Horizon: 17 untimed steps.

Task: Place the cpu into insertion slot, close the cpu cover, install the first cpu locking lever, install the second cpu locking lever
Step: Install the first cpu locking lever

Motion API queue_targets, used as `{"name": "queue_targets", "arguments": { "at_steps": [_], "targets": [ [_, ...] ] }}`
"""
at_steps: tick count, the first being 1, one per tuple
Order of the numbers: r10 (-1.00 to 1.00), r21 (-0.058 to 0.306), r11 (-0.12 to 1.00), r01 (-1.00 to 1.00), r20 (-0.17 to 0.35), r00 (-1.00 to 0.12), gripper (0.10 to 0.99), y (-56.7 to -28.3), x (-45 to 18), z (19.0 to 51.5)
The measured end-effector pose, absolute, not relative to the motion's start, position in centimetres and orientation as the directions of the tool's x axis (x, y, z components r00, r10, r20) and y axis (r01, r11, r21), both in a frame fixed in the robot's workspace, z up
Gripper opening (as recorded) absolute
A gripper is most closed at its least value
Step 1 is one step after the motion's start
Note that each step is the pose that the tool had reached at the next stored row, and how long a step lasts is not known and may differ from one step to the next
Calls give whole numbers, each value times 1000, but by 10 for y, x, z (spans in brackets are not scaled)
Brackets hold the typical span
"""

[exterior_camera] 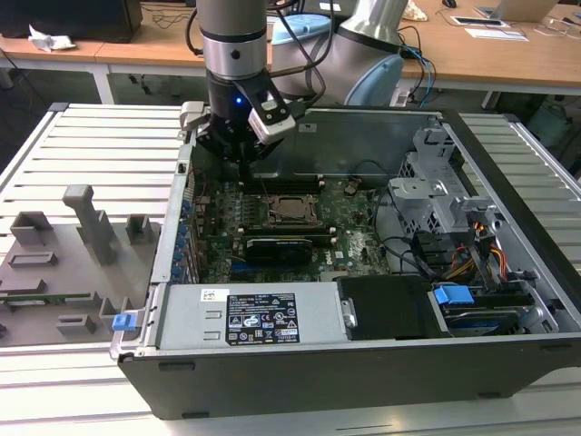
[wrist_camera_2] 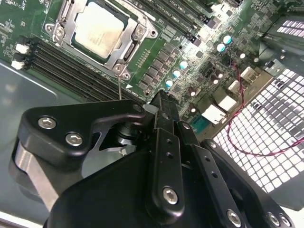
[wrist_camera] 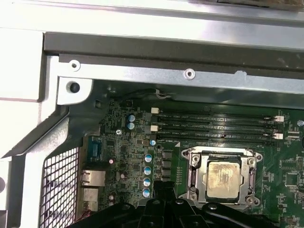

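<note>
Inside the open sheet-steel computer case (exterior_camera: 363, 136), mid-way across the green motherboard (exterior_camera: 354, 232), the silvery windowed cpu cover (wrist_camera: 195, 167) lies folded flat, seemingly to pin the matte pale-metal cpu (wrist_camera: 223, 178) down. The black gripper (exterior_camera: 243, 168) hovers above the board's edge beside the memory slots (wrist_camera: 213, 126), fingers together, empty.

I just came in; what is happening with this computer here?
A robot arm works inside an open computer case. The cpu already sits on the green board, with the cpu cover down around it. The gripper hangs over the board beside the cover, apart from the chip and holding nothing that I can see.
</note>
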<state>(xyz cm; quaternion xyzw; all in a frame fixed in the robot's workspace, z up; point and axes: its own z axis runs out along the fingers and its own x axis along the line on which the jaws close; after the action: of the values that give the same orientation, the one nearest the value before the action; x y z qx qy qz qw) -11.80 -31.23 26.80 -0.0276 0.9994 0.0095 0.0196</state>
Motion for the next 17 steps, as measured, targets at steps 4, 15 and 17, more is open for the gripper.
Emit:
{"name": "queue_targets", "arguments": {
  "at_steps": [4, 15, 17],
  "targets": [
    [-55, 18, 998, -56, -40, -998, 106, -310, -118, 267],
    [-55, 19, 998, -56, -40, -998, 106, -298, -117, 260],
    [-55, 19, 998, -56, -40, -998, 106, -297, -117, 259]
  ]
}}
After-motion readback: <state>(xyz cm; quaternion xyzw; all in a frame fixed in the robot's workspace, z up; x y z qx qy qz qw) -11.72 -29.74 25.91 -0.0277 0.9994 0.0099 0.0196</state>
